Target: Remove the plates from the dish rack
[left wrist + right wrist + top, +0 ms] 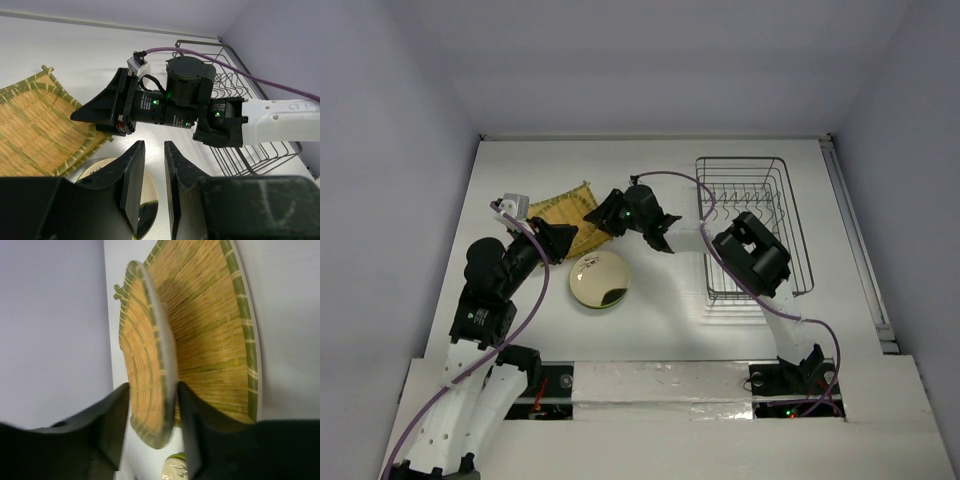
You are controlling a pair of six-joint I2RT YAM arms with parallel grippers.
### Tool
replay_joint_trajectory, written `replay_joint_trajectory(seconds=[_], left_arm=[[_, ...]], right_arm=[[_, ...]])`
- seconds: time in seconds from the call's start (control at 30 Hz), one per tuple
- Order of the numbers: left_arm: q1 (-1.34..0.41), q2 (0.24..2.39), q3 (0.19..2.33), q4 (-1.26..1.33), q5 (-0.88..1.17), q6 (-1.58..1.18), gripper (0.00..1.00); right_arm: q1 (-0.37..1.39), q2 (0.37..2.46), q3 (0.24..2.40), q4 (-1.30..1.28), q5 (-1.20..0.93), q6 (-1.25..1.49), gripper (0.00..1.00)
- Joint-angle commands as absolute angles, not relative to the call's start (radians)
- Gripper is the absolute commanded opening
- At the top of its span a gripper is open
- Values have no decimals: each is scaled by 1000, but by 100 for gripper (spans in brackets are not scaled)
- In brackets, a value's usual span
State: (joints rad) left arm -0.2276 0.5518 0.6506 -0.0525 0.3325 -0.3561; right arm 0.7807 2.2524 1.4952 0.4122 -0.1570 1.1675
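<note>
On white table (660, 330) (pale walls (660, 60)), right fingers (112, 425) pinch yellow plate (144, 365); left fingers (131, 185) ajar, empty.

White link shells and black joint housings are seen on the left arm (480, 315) and the right arm (755, 260). A purple cable (280, 83) is run along each. Small green lights (156, 101) are lit on the right wrist's black casings. Faint lettering (possibly "QT") is embossed on the white link (285, 112) at three o'clock in the left wrist view. The left gripper (154, 150) is made of two matte black wedge-shaped fingers (131, 185).
</note>
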Motion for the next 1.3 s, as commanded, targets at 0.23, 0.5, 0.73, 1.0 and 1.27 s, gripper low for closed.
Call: replay_joint_trajectory(seconds=[0.23,0.5,0.73,1.0,1.27], left_arm=[[-229,540,687,-18,342,-351,20],[-229,540,687,-18,341,-351,20],[-229,541,686,-18,339,-350,25],[-229,537,686,-18,337,-350,26],[-229,535,686,-18,342,-350,27]], right_arm=[[790,2166,1459,469,-94,1152,100],[790,2068,1410,445,-32,1095,100],[790,2088,1474,348,-23,1028,100],[790,2175,1542,305,-78,1003,100],[790,2212,1629,132,-28,934,100]])
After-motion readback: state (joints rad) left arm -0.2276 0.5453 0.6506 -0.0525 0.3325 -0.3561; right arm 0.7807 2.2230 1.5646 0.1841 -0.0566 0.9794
